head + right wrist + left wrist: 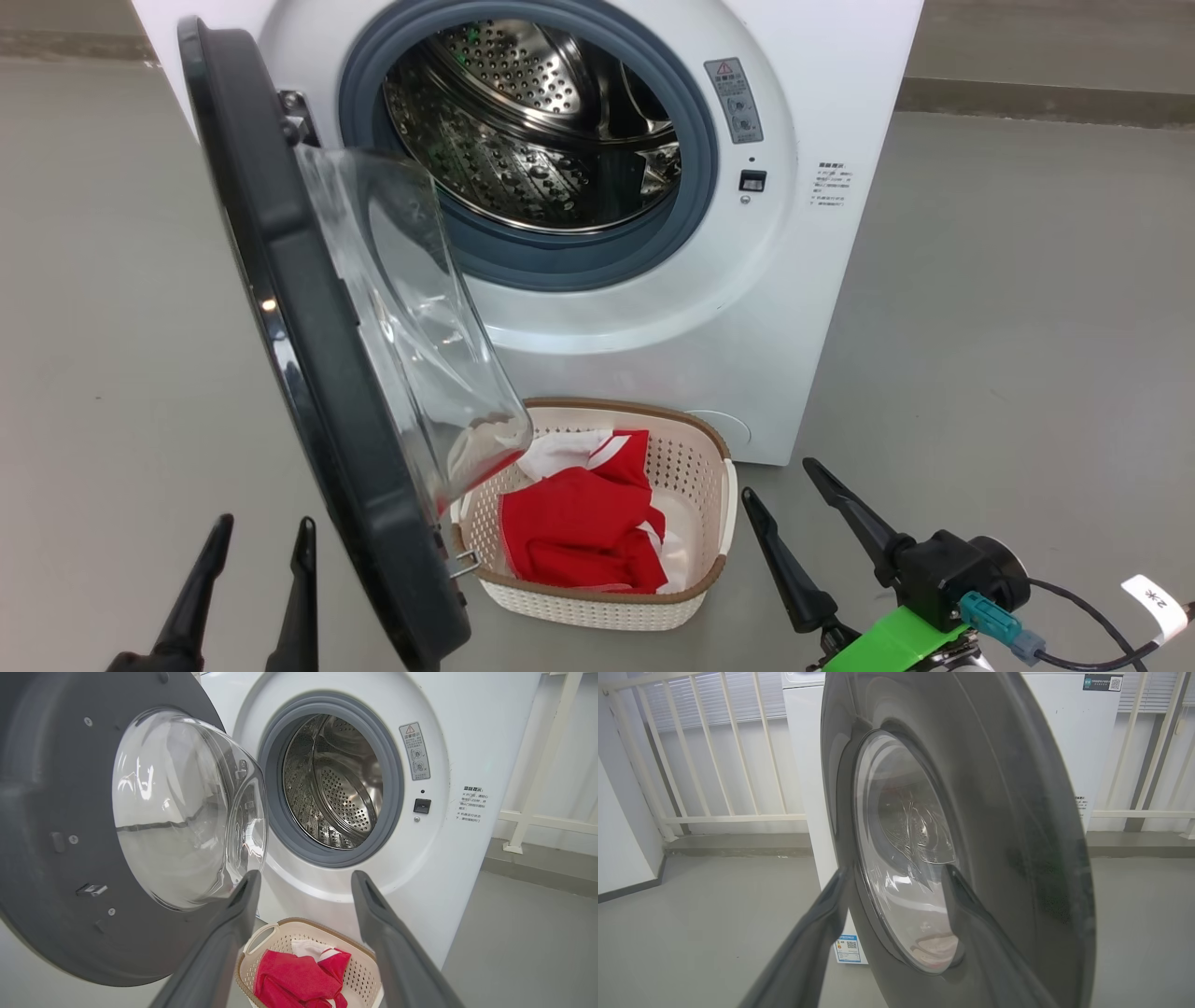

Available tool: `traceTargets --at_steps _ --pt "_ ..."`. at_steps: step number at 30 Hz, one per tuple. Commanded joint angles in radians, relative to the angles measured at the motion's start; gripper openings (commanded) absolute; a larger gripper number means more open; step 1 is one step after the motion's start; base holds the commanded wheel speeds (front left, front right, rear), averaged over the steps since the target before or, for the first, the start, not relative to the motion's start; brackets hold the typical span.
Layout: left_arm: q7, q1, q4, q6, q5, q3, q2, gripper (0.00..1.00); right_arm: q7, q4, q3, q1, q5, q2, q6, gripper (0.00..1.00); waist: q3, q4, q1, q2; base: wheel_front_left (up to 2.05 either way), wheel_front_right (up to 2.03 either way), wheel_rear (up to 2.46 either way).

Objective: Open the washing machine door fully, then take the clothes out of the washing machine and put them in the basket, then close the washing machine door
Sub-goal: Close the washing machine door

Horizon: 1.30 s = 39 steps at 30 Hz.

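Clothes (579, 537) soft, red, crumpled in perforated cream basket (695, 467), seemingly woven-rimmed.

In front of the washing machine (766, 327), the washing machine door (317, 373) hid one corner of the basket (597, 607) and part of the clothes (579, 541). The machine's top was cut off by the head view's edge. Its printed notices (831, 184) were too small to read. The fingers (808, 952) of the left gripper (895, 870) were clearly visible.
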Motion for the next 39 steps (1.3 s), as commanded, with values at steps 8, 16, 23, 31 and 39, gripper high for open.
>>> traceTargets --at_steps 8,16,23,31,39 --pt "-0.012 -0.015 -0.016 -0.007 0.019 0.038 -0.005 1.00 -0.006 -0.023 0.019 -0.032 -0.007 0.002 0.006 1.00 -0.001 0.000 -0.0001 0.0000 0.00 0.00 0.00" --pt "-0.012 -0.012 -0.009 -0.009 0.032 0.039 -0.012 1.00 -0.006 -0.022 0.017 -0.029 -0.009 -0.001 0.006 1.00 -0.008 0.000 -0.0001 0.0000 0.00 0.00 0.00" --pt "-0.012 -0.015 -0.014 -0.011 0.026 0.036 -0.018 0.45 -0.006 -0.022 0.017 -0.027 -0.010 -0.004 0.006 1.00 -0.013 0.001 -0.0001 0.0000 0.00 0.00 0.00" --pt "-0.012 -0.074 -0.021 -0.015 -0.251 0.049 -0.033 0.00 -0.006 -0.023 0.018 -0.026 -0.006 -0.003 0.006 1.00 -0.012 0.001 -0.0001 0.0000 0.00 0.00 0.00" --pt "0.210 -0.164 -0.061 0.000 -0.877 0.108 -0.038 0.00 -0.006 -0.019 0.021 -0.025 -0.002 -0.002 0.006 1.00 -0.017 -0.014 -0.0001 0.0000 0.00 0.00 0.00"
